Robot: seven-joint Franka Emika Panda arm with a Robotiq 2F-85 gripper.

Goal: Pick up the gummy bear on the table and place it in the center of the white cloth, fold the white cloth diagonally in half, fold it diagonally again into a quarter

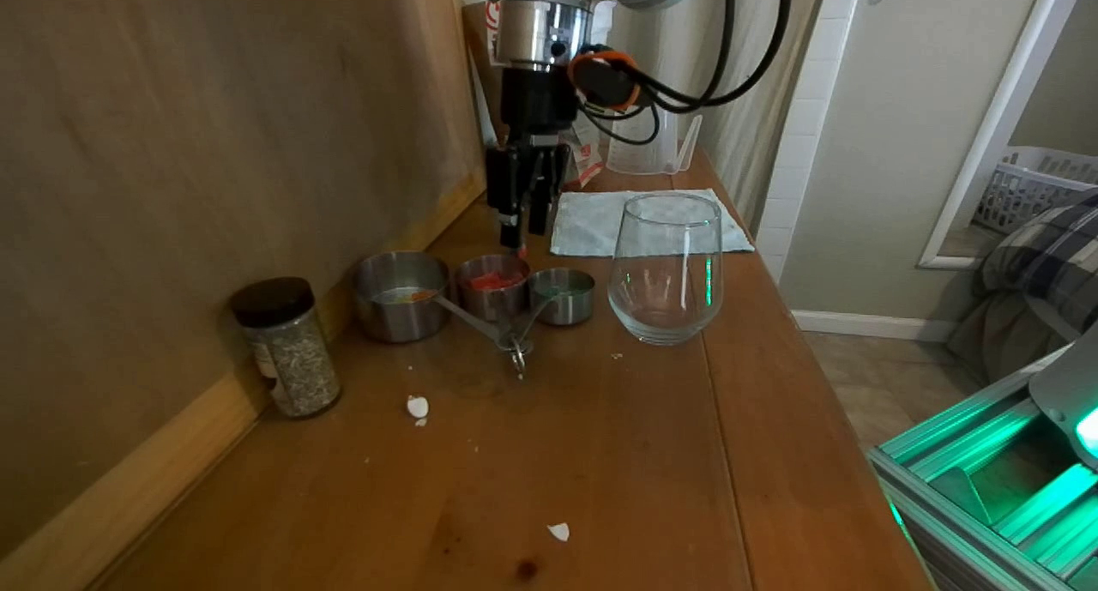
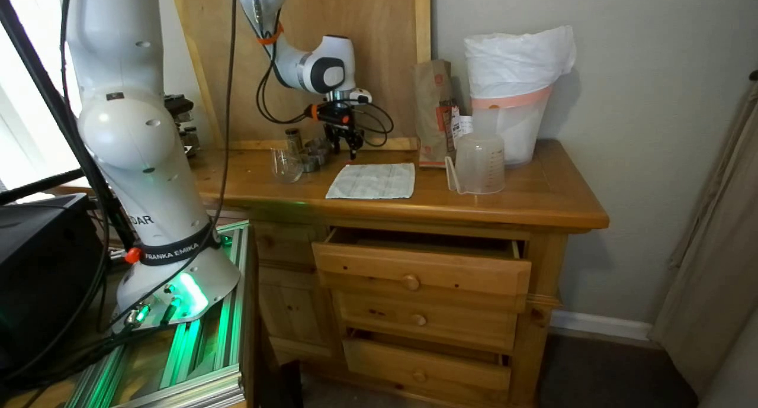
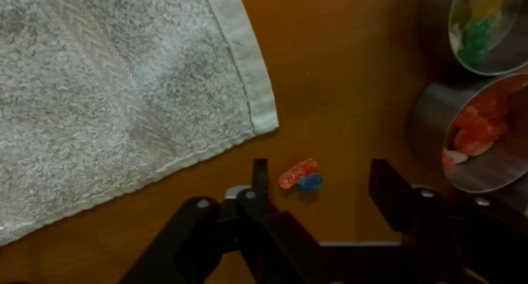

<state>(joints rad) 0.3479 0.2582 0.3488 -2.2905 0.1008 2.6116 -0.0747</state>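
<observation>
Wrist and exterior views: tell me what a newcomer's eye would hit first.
Probably the white arm, looming at the left of an exterior view, its base lit green. Next, perhaps, the red-and-blue gummy in the wrist view, framed by the open gripper, near a corner of the cloth.

I find a brown wooden table (image 1: 600, 454). In an exterior view, clocked from three metal cups (image 1: 489, 304) standing on it: glass (image 1: 665, 304) at three, white cloth (image 1: 590, 224) flat at two, jar (image 1: 296, 368) between eight and nine, pale fragment (image 1: 418, 407) at seven. In the wrist view, a red-and-blue gummy (image 3: 302, 176) lies at five o'clock off the cloth's corner
</observation>
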